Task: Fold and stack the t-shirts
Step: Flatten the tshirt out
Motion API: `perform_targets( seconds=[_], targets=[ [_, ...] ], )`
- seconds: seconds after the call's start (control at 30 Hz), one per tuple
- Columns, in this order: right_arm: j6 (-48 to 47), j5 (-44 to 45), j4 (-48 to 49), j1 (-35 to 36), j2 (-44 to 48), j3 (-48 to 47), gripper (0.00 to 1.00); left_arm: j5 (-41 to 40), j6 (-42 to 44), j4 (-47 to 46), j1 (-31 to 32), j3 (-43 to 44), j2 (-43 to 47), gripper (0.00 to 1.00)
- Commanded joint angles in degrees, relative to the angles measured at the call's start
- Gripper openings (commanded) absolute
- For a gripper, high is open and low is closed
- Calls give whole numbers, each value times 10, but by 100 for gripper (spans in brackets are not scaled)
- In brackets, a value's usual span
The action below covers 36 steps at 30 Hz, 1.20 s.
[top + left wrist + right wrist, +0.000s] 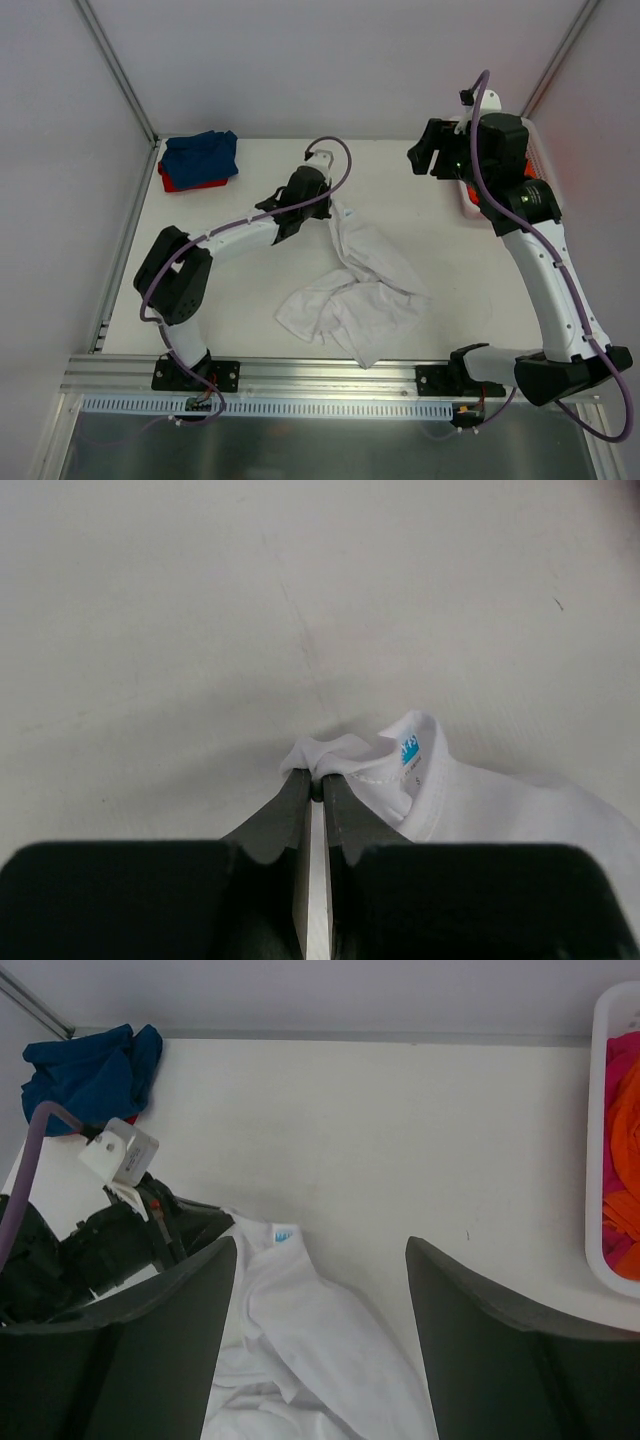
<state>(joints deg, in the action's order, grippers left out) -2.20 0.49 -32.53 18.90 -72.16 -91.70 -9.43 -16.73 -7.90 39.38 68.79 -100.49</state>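
A large white t-shirt [355, 290] lies crumpled at the middle of the table, its collar end stretched toward the back. My left gripper [332, 207] is shut on the collar edge, and the left wrist view shows the jaws [316, 776] pinching the cloth beside the blue neck label [408, 747]. My right gripper [420, 158] hangs open at the back right, above the table, holding nothing. In its wrist view the white t-shirt [300, 1350] lies far below between the open fingers [320, 1245]. A folded blue t-shirt [200, 153] sits on a red one [190, 184] at the back left corner.
A white basket [592, 1160] at the right edge holds an orange t-shirt [625, 1130] and pink cloth; in the top view the basket [466, 207] is mostly hidden behind my right arm. Grey walls and metal posts bound the back and sides.
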Motion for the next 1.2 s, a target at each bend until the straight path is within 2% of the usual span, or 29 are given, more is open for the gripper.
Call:
perform_targets(
  seconds=[0.0, 0.17, 0.3, 0.57, 0.77, 0.8, 0.87, 0.9, 0.97, 1.03, 1.17],
  targets=[
    [4, 14, 25, -4, 18, 6, 72, 9, 42, 15, -17, 83, -36, 0],
    [3, 22, 27, -4, 24, 14, 72, 12, 75, 53, -28, 191, -94, 0],
    [2, 25, 28, -4, 26, 21, 72, 14, 108, 75, -31, 311, -156, 0],
    [3, 22, 32, -4, 32, 30, 72, 34, 130, 148, -32, 514, -275, 0],
    [7, 17, 40, -4, 37, 43, 72, 64, 109, 166, -38, 566, -331, 0],
    [10, 16, 41, -4, 37, 44, 72, 70, 105, 167, -39, 567, -335, 4],
    [11, 13, 41, -4, 37, 48, 71, 76, 98, 168, -40, 559, -341, 25],
    [11, 13, 41, -4, 38, 50, 71, 76, 97, 168, -40, 554, -340, 52],
    [12, 12, 42, -4, 40, 57, 72, 72, 94, 167, -40, 529, -329, 74],
    [16, 10, 43, -4, 38, 59, 71, 61, 86, 168, -41, 502, -313, 89],
    [21, -21, 40, -4, 14, 60, 71, 32, 53, 165, -47, 397, -242, 91]
  ],
)
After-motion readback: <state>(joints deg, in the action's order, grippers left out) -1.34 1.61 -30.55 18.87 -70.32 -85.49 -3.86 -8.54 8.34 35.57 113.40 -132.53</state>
